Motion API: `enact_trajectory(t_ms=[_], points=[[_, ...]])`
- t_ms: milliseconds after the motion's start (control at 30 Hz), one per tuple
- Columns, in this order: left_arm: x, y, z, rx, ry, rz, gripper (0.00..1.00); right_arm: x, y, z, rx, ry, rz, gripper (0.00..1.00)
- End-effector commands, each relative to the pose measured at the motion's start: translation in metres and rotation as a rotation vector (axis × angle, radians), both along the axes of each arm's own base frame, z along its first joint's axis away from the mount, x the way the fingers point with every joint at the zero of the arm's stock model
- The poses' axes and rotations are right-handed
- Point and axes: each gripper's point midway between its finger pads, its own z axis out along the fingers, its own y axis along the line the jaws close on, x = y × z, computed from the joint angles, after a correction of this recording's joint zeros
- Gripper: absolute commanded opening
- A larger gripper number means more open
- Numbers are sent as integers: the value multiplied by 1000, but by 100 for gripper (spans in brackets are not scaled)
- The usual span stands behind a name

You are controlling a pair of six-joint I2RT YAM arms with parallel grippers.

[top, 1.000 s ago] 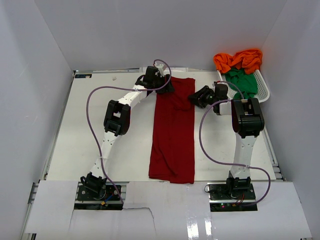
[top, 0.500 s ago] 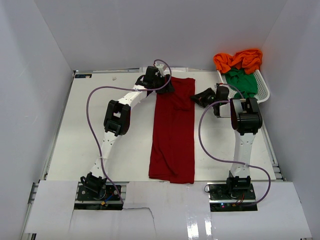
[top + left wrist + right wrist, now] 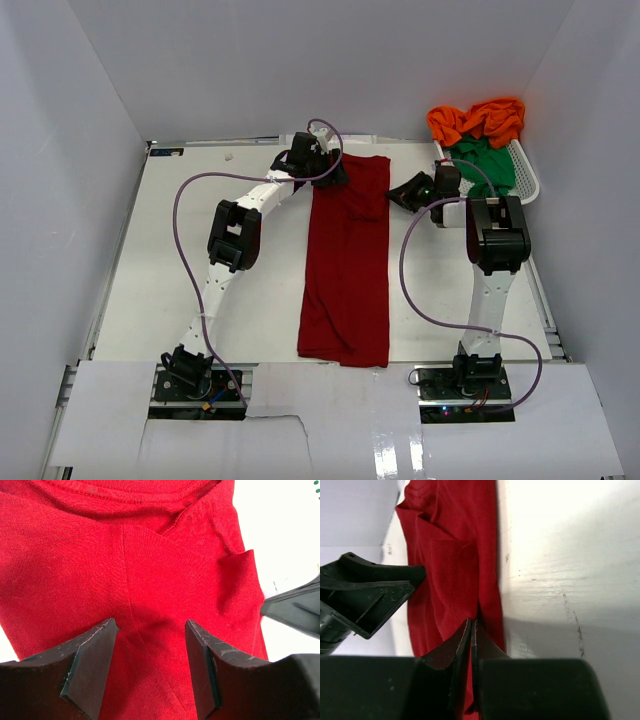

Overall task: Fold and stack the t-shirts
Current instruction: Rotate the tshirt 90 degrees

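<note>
Pinching the dark red t-shirt's [image 3: 346, 260] top end.
Right gripper [image 3: 471, 622] clamped on its edge; left gripper [image 3: 150, 624] apart, should close before folding.

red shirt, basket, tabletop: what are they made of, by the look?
The red t-shirt looks like soft matte knit, likely cotton jersey: fine weave, stitched collar seam, creases. The basket is probably rigid white moulded plastic, given its open lattice wall. The table looks like hard white board, painted or laminated, with fine scratches and specks showing.
</note>
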Motion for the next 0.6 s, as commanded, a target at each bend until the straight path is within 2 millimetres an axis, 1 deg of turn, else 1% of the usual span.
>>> enact_trajectory(t_ms=[0, 67, 133, 200, 267, 300, 333, 367, 433, 500, 533, 567], points=[[-2, 5, -14, 52, 19, 14, 69, 13, -11, 44, -180, -122, -1, 8], [-3, 4, -16, 51, 23, 12, 69, 11, -12, 45, -219, -117, 7, 8], [-4, 4, -17, 54, 23, 11, 69, 14, -11, 54, -251, -153, 26, 8], [-4, 4, -18, 56, 25, 12, 69, 14, -11, 55, -265, -152, 44, 9], [-4, 4, -18, 57, 25, 11, 69, 15, -10, 55, -275, -143, 53, 12], [-4, 4, -17, 56, 23, 11, 69, 14, -10, 53, -278, -136, 61, 16], [-4, 4, -17, 57, 22, 11, 69, 16, -9, 57, -279, -136, 65, 18], [-4, 4, -17, 58, 21, 12, 69, 12, -9, 49, -282, -98, 72, 27], [-4, 4, -18, 58, 23, 12, 69, 11, -12, 44, -293, -56, 63, 38], [-4, 4, -17, 58, 21, 10, 69, 8, -15, 41, -319, -13, 62, 46], [-4, 4, -17, 59, 22, 9, 69, 9, -21, 40, -349, -6, 31, 47], [-4, 4, -17, 59, 22, 9, 69, 10, -24, 48, -369, -15, 14, 48]])
